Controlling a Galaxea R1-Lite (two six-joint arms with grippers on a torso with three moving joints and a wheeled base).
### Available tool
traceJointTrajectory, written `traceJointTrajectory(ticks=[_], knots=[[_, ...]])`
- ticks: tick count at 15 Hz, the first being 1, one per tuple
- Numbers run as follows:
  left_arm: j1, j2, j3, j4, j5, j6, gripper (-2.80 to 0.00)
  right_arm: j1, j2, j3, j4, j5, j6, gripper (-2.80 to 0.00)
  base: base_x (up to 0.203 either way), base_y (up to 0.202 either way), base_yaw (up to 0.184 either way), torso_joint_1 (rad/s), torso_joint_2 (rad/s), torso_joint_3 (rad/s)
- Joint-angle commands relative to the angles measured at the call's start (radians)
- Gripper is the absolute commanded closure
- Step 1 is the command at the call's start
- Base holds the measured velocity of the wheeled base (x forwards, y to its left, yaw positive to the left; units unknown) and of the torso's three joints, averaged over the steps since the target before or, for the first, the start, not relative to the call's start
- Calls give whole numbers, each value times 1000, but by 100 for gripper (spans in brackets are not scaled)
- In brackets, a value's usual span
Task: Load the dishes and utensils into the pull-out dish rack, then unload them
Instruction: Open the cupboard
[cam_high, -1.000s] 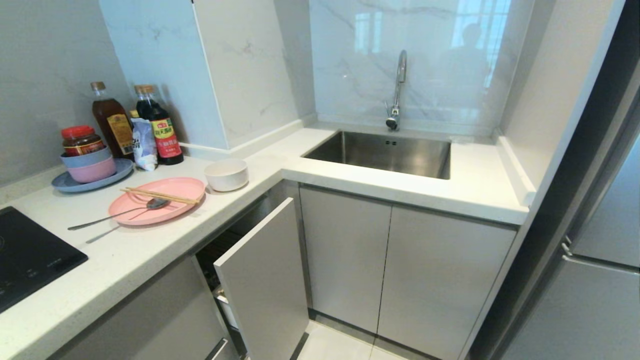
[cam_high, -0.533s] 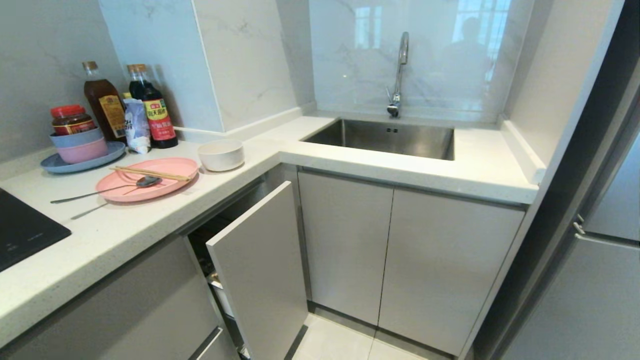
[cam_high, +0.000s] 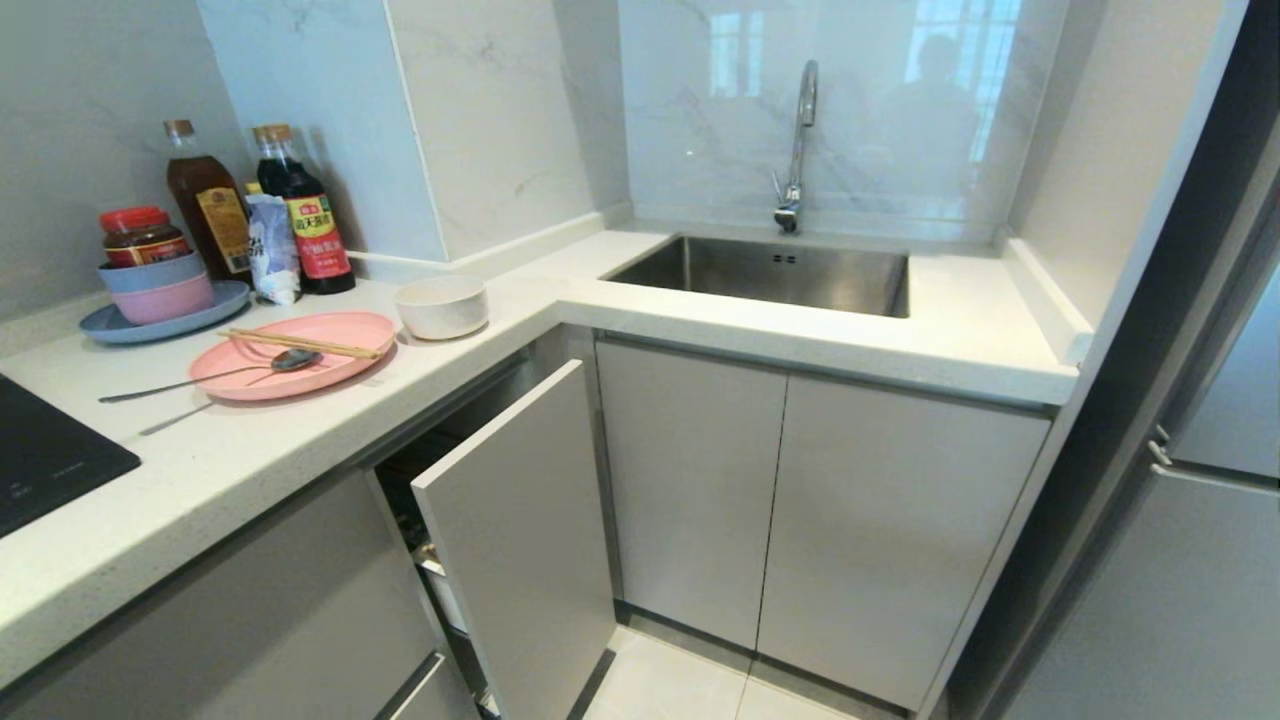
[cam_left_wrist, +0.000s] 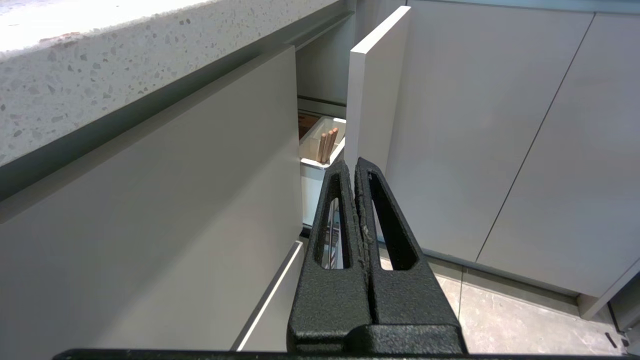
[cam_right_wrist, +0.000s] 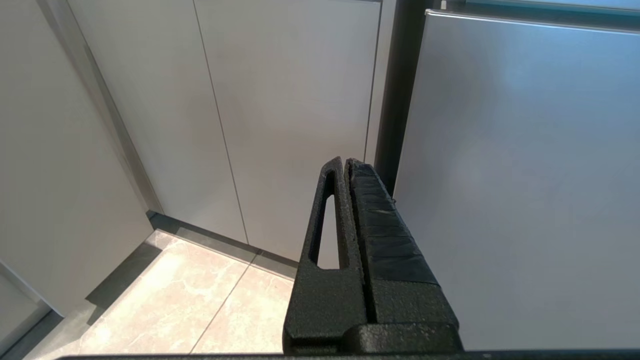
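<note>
So far, nothing had been loaded. You could see the pink plate (cam_high: 293, 353) on the desk (cam_high: 240, 460), left of the sink (cam_high: 770, 272), carrying the chopsticks (cam_high: 300, 344) and the spoon (cam_high: 200, 376), with the white bowl (cam_high: 441, 305) just beside it, nearer the sink. Below the desk, left of the sink, the pull-out dish rack (cam_high: 515, 530) stood only partly drawn out. Your left claw (cam_left_wrist: 356, 172) and right claw (cam_right_wrist: 345, 167) were both closed and empty, hanging low before the cabinet fronts.

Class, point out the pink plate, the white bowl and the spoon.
pink plate (cam_high: 330, 352), head view, bare right part.
white bowl (cam_high: 441, 310), head view, outer wall.
spoon (cam_high: 296, 359), head view, its scoop.
</note>
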Motion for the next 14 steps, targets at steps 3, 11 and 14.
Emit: traceJointTrajectory(ticks=[3, 11, 14], knots=[[0, 0, 0, 0, 1, 0, 0, 0, 0, 0, -1, 0, 0, 0, 0, 0, 0, 0, 0, 0], [-1, 27, -236, 61, 3, 11, 0, 0, 0, 0, 1, 0, 0, 0, 0, 0, 0, 0, 0, 0], [-1, 180, -646, 203, 25, 14, 0, 0, 0, 0, 0, 0, 0, 0, 0, 0, 0, 0, 0, 0]])
